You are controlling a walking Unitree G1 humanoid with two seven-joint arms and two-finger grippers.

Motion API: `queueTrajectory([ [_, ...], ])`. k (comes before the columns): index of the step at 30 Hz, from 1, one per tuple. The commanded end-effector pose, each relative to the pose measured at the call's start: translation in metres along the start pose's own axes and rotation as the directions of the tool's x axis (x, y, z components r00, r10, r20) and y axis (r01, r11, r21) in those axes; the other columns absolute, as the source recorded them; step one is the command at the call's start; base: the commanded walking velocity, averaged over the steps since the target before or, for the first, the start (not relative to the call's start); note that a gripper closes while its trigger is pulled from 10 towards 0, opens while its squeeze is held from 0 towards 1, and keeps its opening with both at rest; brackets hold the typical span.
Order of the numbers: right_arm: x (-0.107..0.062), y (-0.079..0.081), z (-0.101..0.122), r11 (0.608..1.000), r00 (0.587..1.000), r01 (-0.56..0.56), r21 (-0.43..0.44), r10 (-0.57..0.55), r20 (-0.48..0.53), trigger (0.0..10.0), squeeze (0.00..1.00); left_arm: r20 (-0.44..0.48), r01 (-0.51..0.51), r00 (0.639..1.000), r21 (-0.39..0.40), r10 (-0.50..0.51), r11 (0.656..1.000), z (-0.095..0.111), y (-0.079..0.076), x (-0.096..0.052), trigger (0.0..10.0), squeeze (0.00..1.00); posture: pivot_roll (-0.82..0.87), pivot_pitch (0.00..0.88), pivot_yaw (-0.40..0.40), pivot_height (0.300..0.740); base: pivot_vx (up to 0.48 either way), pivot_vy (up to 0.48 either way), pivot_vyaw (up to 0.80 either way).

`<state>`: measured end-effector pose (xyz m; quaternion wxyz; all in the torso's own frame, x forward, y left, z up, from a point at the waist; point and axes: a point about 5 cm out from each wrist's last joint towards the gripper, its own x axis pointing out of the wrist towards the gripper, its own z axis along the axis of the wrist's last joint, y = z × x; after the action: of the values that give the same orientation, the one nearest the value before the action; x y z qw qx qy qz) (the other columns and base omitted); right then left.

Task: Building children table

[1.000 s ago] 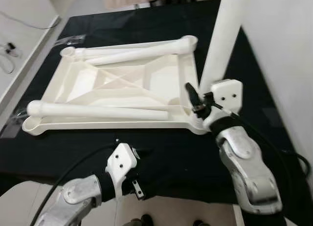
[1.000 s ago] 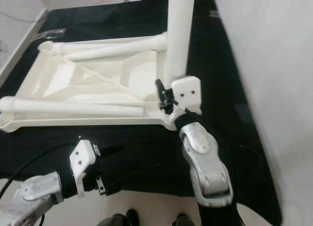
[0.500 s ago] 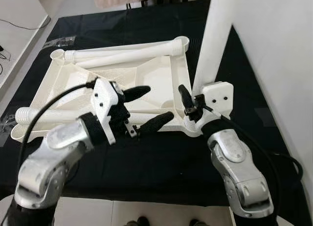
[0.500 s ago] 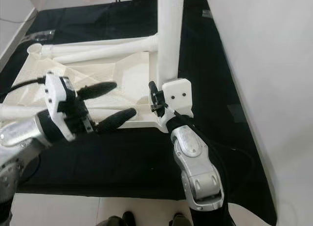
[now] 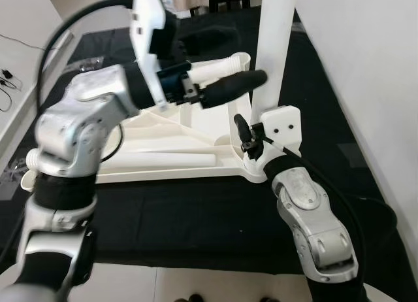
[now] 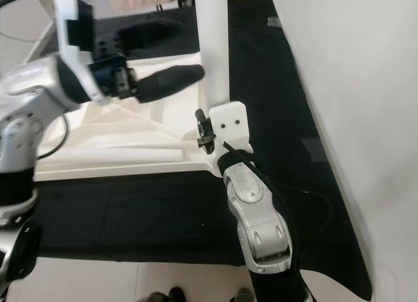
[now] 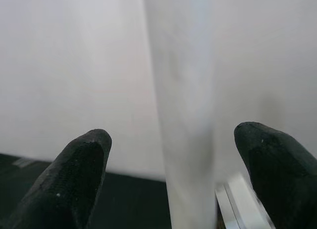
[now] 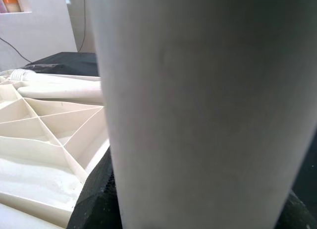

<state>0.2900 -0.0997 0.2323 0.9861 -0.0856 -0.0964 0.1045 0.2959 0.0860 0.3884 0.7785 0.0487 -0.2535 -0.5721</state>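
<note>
The white table top [image 5: 209, 122] lies upside down on a black cloth. One white leg [image 5: 274, 47] stands upright at its near right corner. My right gripper [image 5: 256, 142] is shut on the base of this leg; in the right wrist view the leg [image 8: 198, 115] stands between its black fingers [image 8: 94, 199]. My left gripper [image 5: 251, 53] is raised over the table top, open, its fingertips close beside the upright leg higher up. In the left wrist view the leg [image 7: 183, 115] stands between the spread fingers [image 7: 74, 179], apart from them.
A loose leg [image 5: 163, 161] lies inside the table top near its front edge, and more legs [image 5: 209, 67] lie along its far edge. A white wall [image 5: 366, 67] rises close on the right. The black cloth [image 5: 196, 210] reaches the near floor edge.
My left arm has risen from just above the cloth near its near edge, over the table top, up to the upright leg, fingers open. The right gripper stays on the leg's base.
</note>
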Motion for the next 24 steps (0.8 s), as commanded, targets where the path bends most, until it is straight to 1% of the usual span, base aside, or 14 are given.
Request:
queueTrajectory([
  [1,-0.006,0.012,-0.048,0.999,0.962,-0.045,0.014,0.048,-0.268,10.0,0.00,0.007,0.024,1.000,-0.019,-0.023,1.000,0.001,0.001,0.002,10.0,0.00,-0.05,0.217,0.145,0.740,0.000,0.000,0.00],
  [3,-0.005,0.014,-0.045,0.998,0.964,-0.052,0.018,0.055,-0.259,10.0,0.00,-0.003,0.044,0.999,-0.038,-0.045,0.998,-0.001,0.004,0.009,10.0,0.00,-0.05,0.217,0.149,0.740,0.000,0.000,0.00],
  [5,-0.005,0.015,-0.044,0.998,0.965,-0.054,0.019,0.057,-0.254,10.0,0.00,-0.011,0.052,0.999,-0.041,-0.053,0.998,-0.002,0.005,0.011,10.0,0.00,-0.05,0.217,0.149,0.740,0.000,0.000,0.00],
  [8,-0.003,0.020,-0.037,0.996,0.972,-0.082,0.024,0.085,-0.217,10.0,0.00,-0.062,0.043,0.997,-0.096,-0.049,0.995,-0.013,0.017,0.020,10.0,0.00,-0.05,0.218,0.154,0.740,0.000,0.000,0.00],
  [9,-0.003,0.020,-0.037,0.996,0.972,-0.082,0.024,0.085,-0.217,10.0,0.00,-0.062,0.043,0.997,-0.096,-0.049,0.995,-0.013,0.017,0.020,10.0,0.00,-0.05,0.218,0.154,0.740,0.000,0.000,0.00],
  [12,-0.002,0.023,-0.035,0.995,0.973,-0.097,0.030,0.101,-0.208,10.0,0.00,-0.081,0.011,0.996,-0.151,-0.024,0.989,-0.022,0.024,0.029,10.0,0.00,-0.05,0.219,0.155,0.740,0.000,0.000,0.00],
  [13,-0.002,0.024,-0.035,0.994,0.973,-0.101,0.032,0.106,-0.207,10.0,0.00,-0.080,0.007,0.997,-0.172,-0.022,0.985,-0.025,0.025,0.033,10.0,0.00,-0.05,0.221,0.157,0.740,0.000,0.000,0.00],
  [14,-0.002,0.024,-0.035,0.994,0.973,-0.101,0.032,0.106,-0.207,10.0,0.00,-0.080,0.007,0.997,-0.172,-0.022,0.985,-0.025,0.025,0.033,10.0,0.00,-0.05,0.221,0.157,0.740,0.000,0.000,0.00],
  [15,-0.002,0.025,-0.035,0.994,0.973,-0.107,0.034,0.111,-0.203,10.0,0.00,-0.072,0.015,0.997,-0.197,-0.030,0.980,-0.026,0.024,0.038,10.0,0.00,-0.05,0.220,0.158,0.740,0.000,0.000,0.00],
  [16,-0.002,0.026,-0.034,0.993,0.973,-0.111,0.034,0.115,-0.200,10.0,0.00,-0.064,0.025,0.997,-0.217,-0.040,0.976,-0.027,0.024,0.042,8.7,0.00,-0.05,0.220,0.158,0.740,0.000,0.000,0.00],
  [17,-0.002,0.026,-0.034,0.993,0.973,-0.111,0.034,0.115,-0.200,10.0,0.00,-0.064,0.025,0.997,-0.217,-0.040,0.976,-0.027,0.024,0.042,8.7,0.00,-0.05,0.220,0.158,0.740,0.000,0.000,0.00],
  [18,-0.002,0.026,-0.033,0.993,0.973,-0.115,0.032,0.119,-0.196,10.0,0.00,-0.060,0.035,0.997,-0.229,-0.050,0.973,-0.028,0.023,0.045,0.0,0.00,-0.05,0.220,0.160,0.740,0.000,0.000,0.00],
  [20,-0.001,0.026,-0.032,0.992,0.974,-0.119,0.030,0.122,-0.191,10.0,0.00,-0.051,0.061,0.996,-0.235,-0.075,0.970,-0.029,0.020,0.049,0.0,0.00,-0.06,0.219,0.161,0.740,0.000,0.000,0.00],
  [24,0.000,0.026,-0.031,0.992,0.974,-0.121,0.029,0.124,-0.188,10.0,0.00,-0.040,0.105,0.992,-0.217,-0.117,0.970,-0.028,0.015,0.055,0.0,0.00,-0.06,0.218,0.161,0.740,0.000,0.000,0.00],
])
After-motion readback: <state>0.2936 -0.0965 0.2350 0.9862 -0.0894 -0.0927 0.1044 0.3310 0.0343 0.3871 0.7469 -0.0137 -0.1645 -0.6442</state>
